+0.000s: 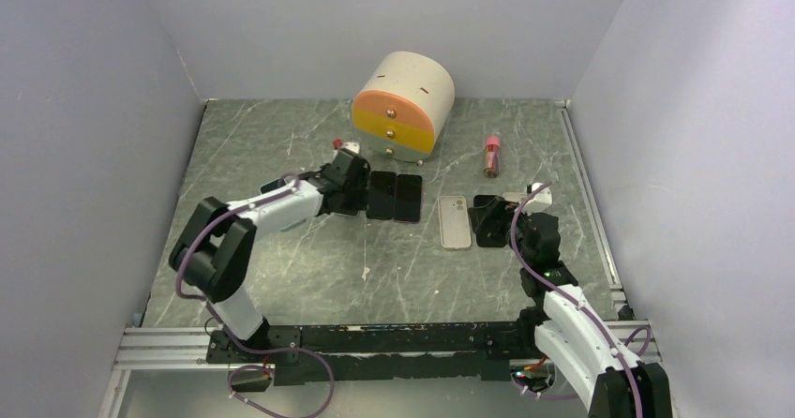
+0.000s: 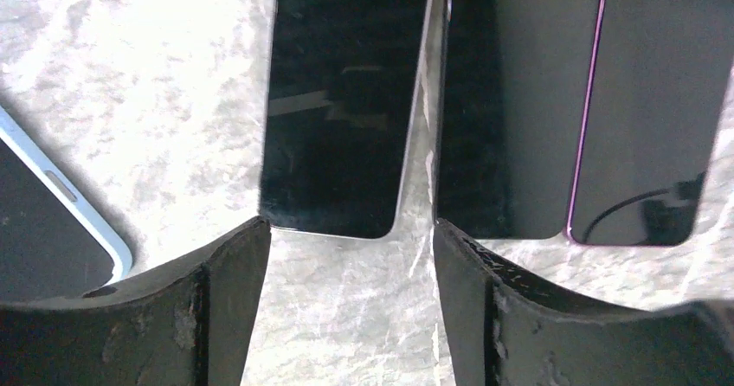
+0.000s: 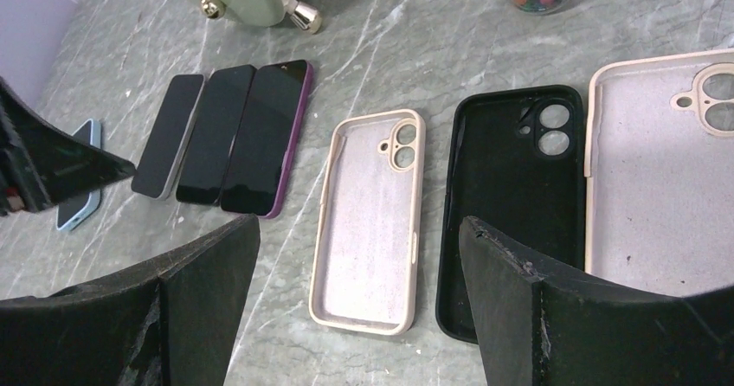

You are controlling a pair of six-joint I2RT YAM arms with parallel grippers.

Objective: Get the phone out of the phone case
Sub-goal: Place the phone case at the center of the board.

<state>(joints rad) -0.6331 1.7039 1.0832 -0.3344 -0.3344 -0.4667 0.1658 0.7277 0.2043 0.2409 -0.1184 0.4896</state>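
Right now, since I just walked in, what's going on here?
Three bare dark phones lie side by side near an empty beige phone case and an empty black phone case. The left gripper, jaws open, sits at the end phone's edge, holding nothing. The right gripper hovers open over the cases. A light-blue-cased phone lies beside them.

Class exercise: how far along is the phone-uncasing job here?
Done: three bare phones lie side by side, three empty cases beside them. In hand: nothing; left gripper and right gripper both stand open. Left: the blue-rimmed phone near the left gripper, possibly still cased.
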